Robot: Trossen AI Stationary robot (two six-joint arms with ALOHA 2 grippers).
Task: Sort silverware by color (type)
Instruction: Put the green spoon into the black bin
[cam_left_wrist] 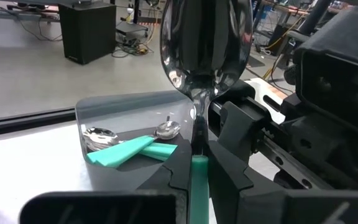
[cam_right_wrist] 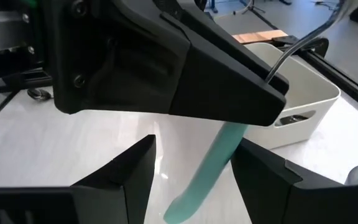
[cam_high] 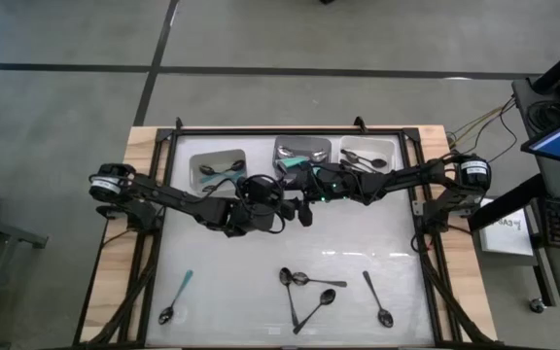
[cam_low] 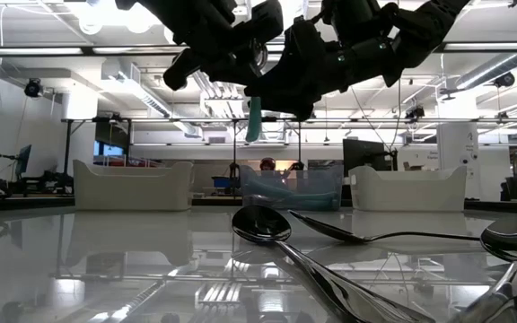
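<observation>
My left gripper [cam_left_wrist: 199,152] is shut on a teal-handled spoon and holds it over the table's middle [cam_high: 285,206]. The spoon's shiny bowl [cam_left_wrist: 205,43] is up and its teal handle [cam_low: 254,118] hangs down. My right gripper [cam_right_wrist: 194,155] is open and faces the left one [cam_high: 305,209]. Its fingers stand on either side of the handle's free end [cam_right_wrist: 207,177], and no touch shows. Other silverware lies on the near part of the table: a teal-handled spoon [cam_high: 175,297], several dark or silver spoons [cam_high: 304,292], and one more [cam_high: 378,299]. My left gripper pinches the spoon between its two fingers where the teal handle meets the metal neck [cam_left_wrist: 199,163]. The fingers come about level from the table's left and lie across the spoon. The spoon is lifted clear and steep, bowl up, with the handle hanging below the fingers.
Three small bins stand in a row at the far edge. The left bin [cam_high: 220,167] holds teal-handled spoons [cam_left_wrist: 132,149]. The middle bin [cam_high: 302,154] and the right bin [cam_high: 367,156] hold more spoons. A raised frame [cam_high: 426,204] runs round the white table top.
</observation>
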